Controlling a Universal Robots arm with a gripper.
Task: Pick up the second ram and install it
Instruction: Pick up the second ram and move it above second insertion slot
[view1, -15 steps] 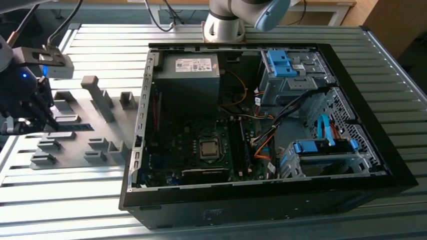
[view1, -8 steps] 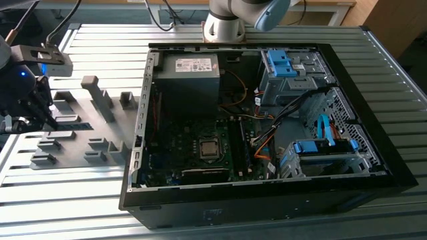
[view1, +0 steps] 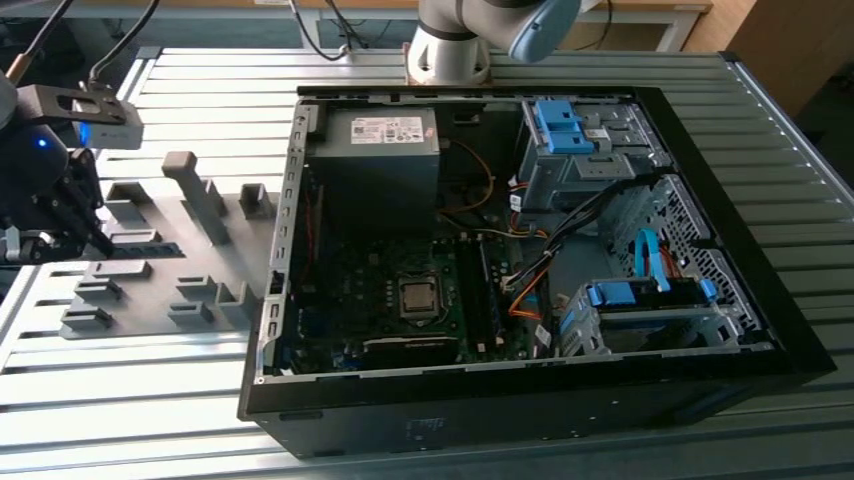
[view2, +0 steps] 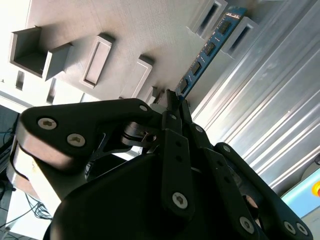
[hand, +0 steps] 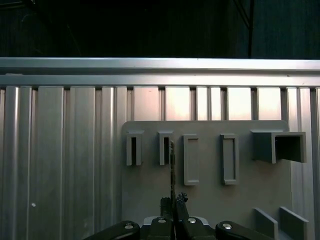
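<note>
One memory stick (view2: 208, 50) sits on edge along the grey holder plate (view2: 150, 30) on the ribbed metal desk (view1: 134, 400), at nine o'clock from the open computer case (view1: 534, 420) in the exterior view. Black jaws pinch its end.

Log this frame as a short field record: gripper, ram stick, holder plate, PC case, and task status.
gripper: the gripper is over the grey holder plate, at the exterior view's left; jaws closed on one end of the second ram
second ram: dark blue-green stick with black chips; far end beside a slotted holder block; contact with it unclear
holder plate: flat on the slatted metal table
computer case: open, motherboard exposed, on the exterior view's right of the plate
task status: ram gripped, not yet in the case
</note>
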